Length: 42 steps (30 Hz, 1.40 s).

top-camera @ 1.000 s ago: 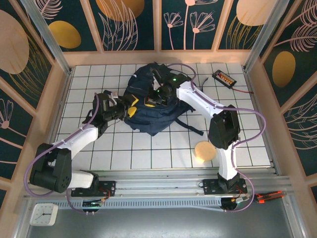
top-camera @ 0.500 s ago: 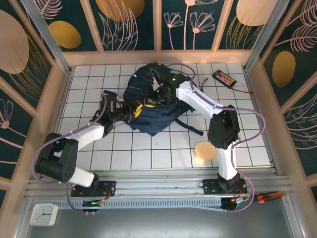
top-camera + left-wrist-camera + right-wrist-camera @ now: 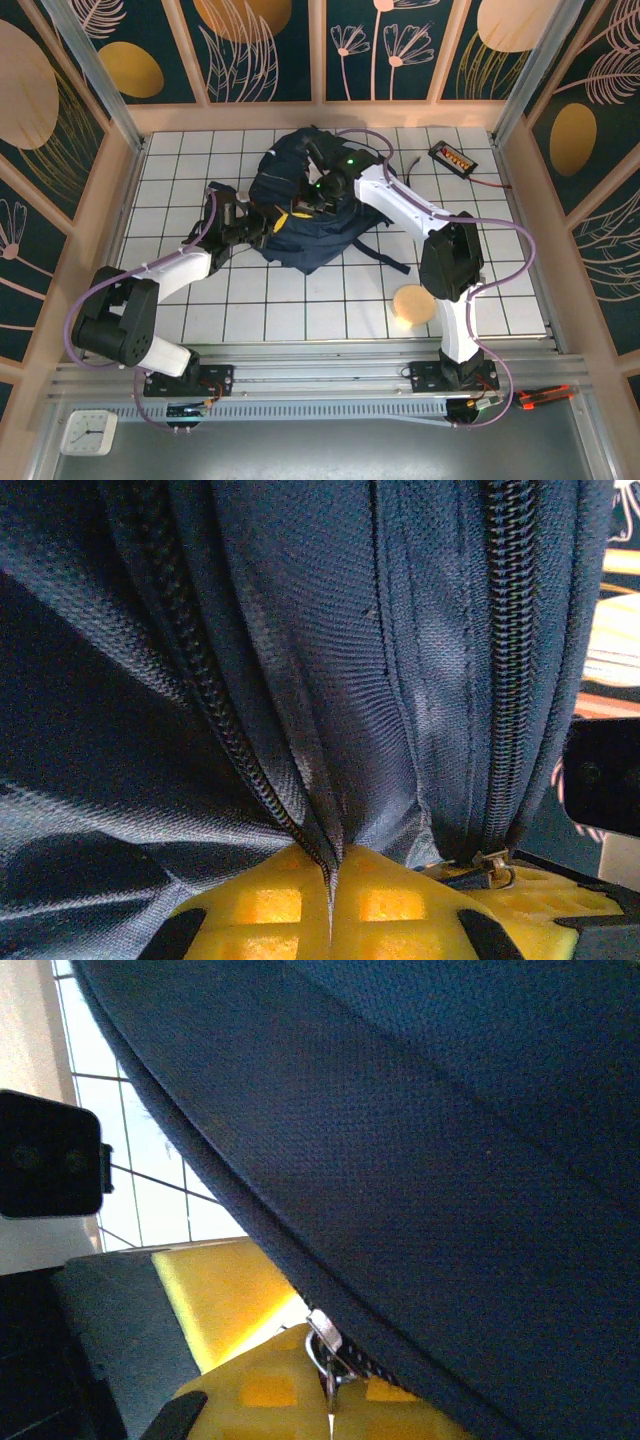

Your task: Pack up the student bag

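Top external view shows both jaw pairs at the student bag [image 3: 310, 238] on the tiled table [image 3: 180, 160]. Left gripper [image 3: 332, 885] clamps bag fabric beside a zipper [image 3: 215, 710]; right gripper [image 3: 330, 1405] pinches its zipper pull [image 3: 322, 1345]. A tan disc [image 3: 411, 304] lies apart, right of the bag.

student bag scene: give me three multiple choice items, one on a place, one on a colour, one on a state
1. Where is the tan disc?
A. in the far left corner
B. on the tiles by the right arm
C. beside the clock

2. What colour are the fingers of the left hand?
A. yellow
B. red
C. white

3. What is the left hand doing?
A. open above the tiles
B. shut on the student bag
C. shut on a cable

Answers: B, the tan disc lies on white tiles next to the right arm; A, the left wrist view shows yellow fingers; B, those fingers meet on a fold of navy fabric.
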Each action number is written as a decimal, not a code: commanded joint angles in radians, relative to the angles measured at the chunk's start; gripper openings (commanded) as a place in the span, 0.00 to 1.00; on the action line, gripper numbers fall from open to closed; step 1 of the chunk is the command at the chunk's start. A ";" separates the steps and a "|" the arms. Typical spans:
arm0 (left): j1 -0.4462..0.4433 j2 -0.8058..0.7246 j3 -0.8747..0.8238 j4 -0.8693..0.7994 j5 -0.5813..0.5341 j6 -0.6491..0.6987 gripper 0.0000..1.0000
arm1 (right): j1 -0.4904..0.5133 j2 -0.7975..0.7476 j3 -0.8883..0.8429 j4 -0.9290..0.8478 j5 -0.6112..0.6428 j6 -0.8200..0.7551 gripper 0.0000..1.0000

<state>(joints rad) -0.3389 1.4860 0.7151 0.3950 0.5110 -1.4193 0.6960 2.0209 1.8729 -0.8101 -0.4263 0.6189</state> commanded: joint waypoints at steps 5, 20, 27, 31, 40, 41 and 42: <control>0.059 0.027 0.078 -0.136 -0.053 0.160 0.00 | 0.013 -0.087 -0.090 -0.030 0.004 -0.086 0.00; 0.143 0.032 0.086 -0.211 -0.042 0.262 0.00 | -0.053 -0.200 -0.313 -0.066 0.048 -0.189 0.00; 0.174 0.006 0.082 -0.246 -0.039 0.300 0.00 | -0.105 -0.213 -0.346 -0.107 0.091 -0.265 0.00; 0.192 -0.007 0.078 -0.265 -0.032 0.320 0.00 | -0.137 -0.217 -0.354 -0.110 0.123 -0.292 0.00; 0.204 -0.028 0.093 -0.321 -0.028 0.367 0.00 | -0.187 -0.207 -0.342 -0.104 0.230 -0.319 0.00; 0.204 -0.030 0.092 -0.323 -0.028 0.366 0.00 | -0.193 -0.208 -0.342 -0.099 0.245 -0.317 0.00; 0.204 -0.033 0.091 -0.323 -0.028 0.366 0.00 | -0.203 -0.209 -0.343 -0.094 0.255 -0.313 0.00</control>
<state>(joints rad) -0.1802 1.4891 0.7837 0.1104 0.5507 -1.0824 0.5453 1.8519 1.5391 -0.8242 -0.3126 0.3119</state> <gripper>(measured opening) 0.063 0.052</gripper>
